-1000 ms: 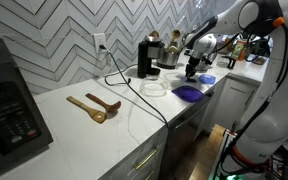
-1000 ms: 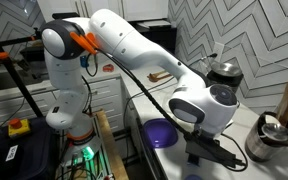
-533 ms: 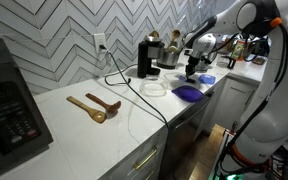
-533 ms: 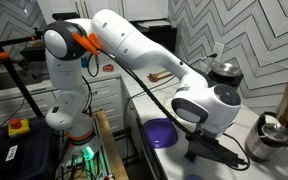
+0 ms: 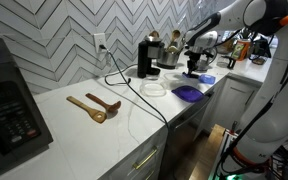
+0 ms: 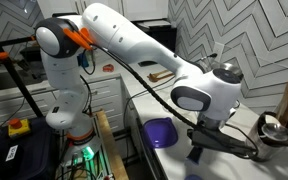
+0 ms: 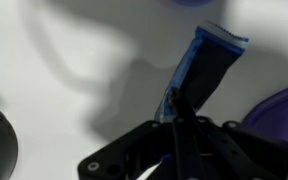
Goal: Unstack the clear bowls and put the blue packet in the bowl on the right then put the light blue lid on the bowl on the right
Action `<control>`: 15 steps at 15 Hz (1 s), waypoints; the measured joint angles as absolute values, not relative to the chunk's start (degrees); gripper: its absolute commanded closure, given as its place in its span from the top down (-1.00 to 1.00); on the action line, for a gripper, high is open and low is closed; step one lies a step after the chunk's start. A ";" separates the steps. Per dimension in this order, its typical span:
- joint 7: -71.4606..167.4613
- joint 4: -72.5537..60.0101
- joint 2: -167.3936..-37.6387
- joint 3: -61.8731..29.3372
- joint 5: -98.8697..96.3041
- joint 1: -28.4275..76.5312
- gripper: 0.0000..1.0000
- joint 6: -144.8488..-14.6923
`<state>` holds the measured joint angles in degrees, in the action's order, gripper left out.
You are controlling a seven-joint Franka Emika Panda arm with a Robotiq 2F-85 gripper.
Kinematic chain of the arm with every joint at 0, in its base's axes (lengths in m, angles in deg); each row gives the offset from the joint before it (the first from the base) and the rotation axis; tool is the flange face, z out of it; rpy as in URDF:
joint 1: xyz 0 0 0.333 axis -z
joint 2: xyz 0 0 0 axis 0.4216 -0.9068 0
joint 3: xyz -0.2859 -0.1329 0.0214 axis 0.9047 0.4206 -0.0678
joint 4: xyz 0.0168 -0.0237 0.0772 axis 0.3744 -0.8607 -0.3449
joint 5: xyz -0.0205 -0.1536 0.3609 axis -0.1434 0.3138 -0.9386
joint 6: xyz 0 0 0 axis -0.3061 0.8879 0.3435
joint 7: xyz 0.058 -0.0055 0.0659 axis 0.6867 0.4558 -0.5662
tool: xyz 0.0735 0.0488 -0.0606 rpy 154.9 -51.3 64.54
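Gripper: fingers pinched together on the lower end of the packet; in an exterior view the gripper hangs over the far end of the counter
Packet: blue, long, slants up and right from the fingers in the wrist view, with its shadow on the counter to its left
Bowls: clear, on the counter between coffee maker and purple disc; stacked or apart, cannot tell
Lid: pale blue, flat on the counter just beyond the disc, near the gripper
Disc: also at the wrist view's right edge, beside the packet
Spoons: two, wooden, mid-counter, well apart from the rest
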<state>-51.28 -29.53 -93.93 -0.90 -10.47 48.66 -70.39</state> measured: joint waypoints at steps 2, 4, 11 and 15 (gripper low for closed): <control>-49.77 -29.53 -91.98 -1.06 -6.47 47.90 -1.00 -69.20; -49.34 -29.54 -89.94 -1.73 -3.53 46.80 -1.00 -66.98; -48.71 -30.04 -84.64 -5.59 2.10 41.64 -1.00 -61.23; -48.78 -31.67 -84.43 -6.99 0.77 39.31 -1.00 -61.42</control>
